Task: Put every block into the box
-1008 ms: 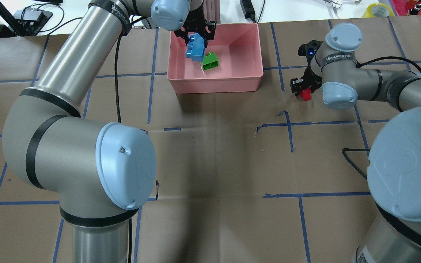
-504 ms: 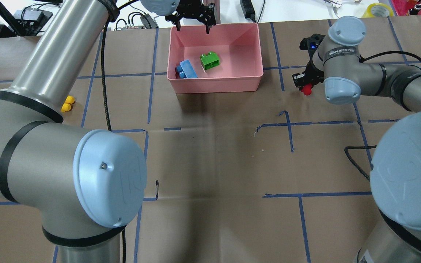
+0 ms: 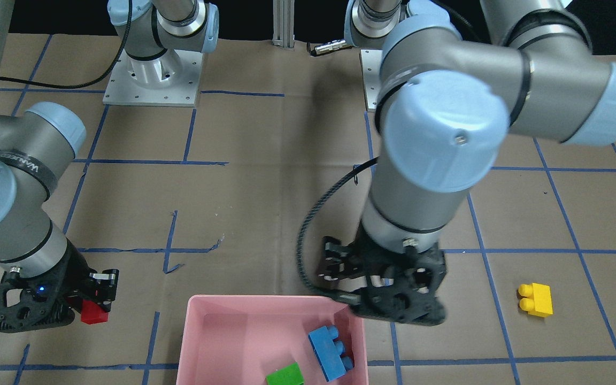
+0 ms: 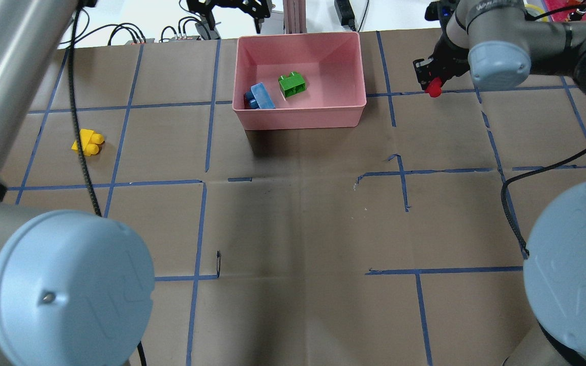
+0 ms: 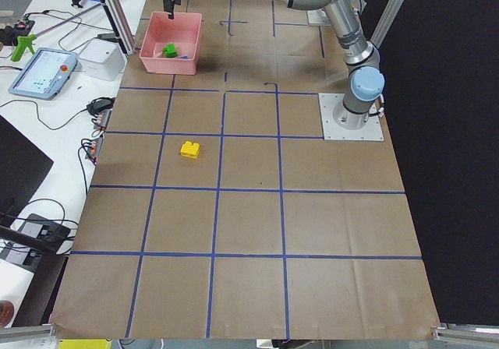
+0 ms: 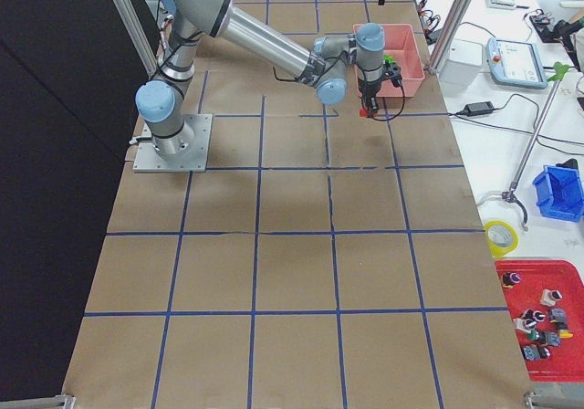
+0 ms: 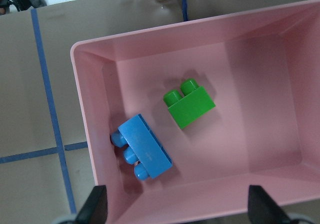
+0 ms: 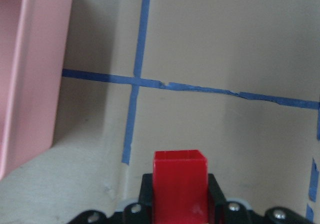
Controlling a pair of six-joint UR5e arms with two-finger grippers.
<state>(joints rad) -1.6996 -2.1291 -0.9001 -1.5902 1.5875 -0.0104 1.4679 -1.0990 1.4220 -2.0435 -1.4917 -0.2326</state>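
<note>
- Two of the four blocks are in the box: the blue block lies against its left wall, and the green block sits near the middle of its floor.
- My right gripper is clamped on the red block, raised off the surface just to the right of the box. I judge this to be the carry step.
- The next move calls for lifting over the box's right rim and then letting go above the bare pink floor to the right of the green block. That wall looks tall, so I'd go in high.
- My left gripper hangs over the box's left far corner, with its jaws wide apart and nothing in them.
- The yellow block lies on the surface well to the left of the box. I see open room around it for that gripper to come down.
</note>
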